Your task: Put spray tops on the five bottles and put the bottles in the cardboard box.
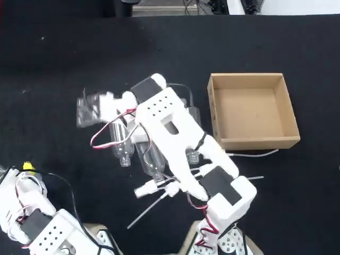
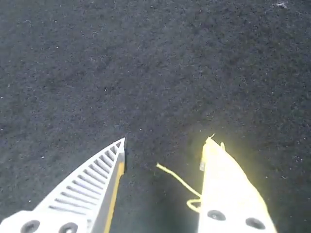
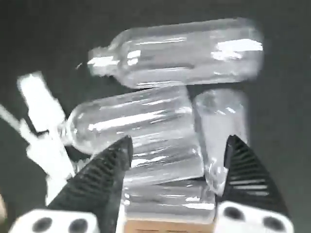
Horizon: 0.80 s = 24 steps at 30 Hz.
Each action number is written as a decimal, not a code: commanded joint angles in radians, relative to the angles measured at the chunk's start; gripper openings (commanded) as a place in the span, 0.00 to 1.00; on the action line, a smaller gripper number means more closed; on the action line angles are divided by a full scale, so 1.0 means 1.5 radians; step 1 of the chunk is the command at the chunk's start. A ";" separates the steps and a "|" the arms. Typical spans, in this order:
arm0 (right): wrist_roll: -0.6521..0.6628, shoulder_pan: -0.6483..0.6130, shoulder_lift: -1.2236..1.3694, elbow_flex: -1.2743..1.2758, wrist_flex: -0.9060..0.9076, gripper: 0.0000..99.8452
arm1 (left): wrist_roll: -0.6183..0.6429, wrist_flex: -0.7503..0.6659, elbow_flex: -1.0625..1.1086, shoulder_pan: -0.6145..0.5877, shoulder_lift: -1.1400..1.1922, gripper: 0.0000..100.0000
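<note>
Nearest me, at the near left corner, the left gripper (image 2: 165,145) hangs over bare black table (image 1: 53,64). Its two fingers are spread wide with nothing between them, and I take it to be parked out of the way of the other arm.

A little farther in, just left of the base of the right arm (image 1: 170,122), the white spray tops (image 1: 154,188) lie loose in a small cluster. Their thin dip tubes (image 1: 146,210) stick out different ways, one toward the near left and others to the right. One top sits right against a bottle's neck, and I cannot tell whether it is seated or merely touching.

Beyond them lies the heap of bottles (image 1: 123,142). They are clear plastic, on their sides, crowded against one another. Their necks point toward the near edge, so the tops lie at the right end for fitting. The leftmost neck is plainly bare. The right arm stretches across the heap and hides part of it, so I can't count them.

The right gripper (image 3: 179,141) is held above the heap, jaws well apart, with bottles showing through the gap below. As far as I can judge it grips nothing, and it looks posed to choose one.

Farthest off, to the right of the heap, the cardboard box (image 1: 255,142) stands open-topped with no bottle in it. By my reckoning the job has barely begun.
</note>
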 commanded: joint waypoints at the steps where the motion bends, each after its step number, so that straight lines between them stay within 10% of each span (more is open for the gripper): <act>1: 0.080 -0.011 -0.009 0.026 -0.043 0.27 | 0.005 -0.007 -0.012 -0.007 -0.004 0.24; 24: 0.163 -0.071 -0.008 0.182 -0.318 0.27 | 0.004 -0.007 -0.017 -0.009 -0.004 0.24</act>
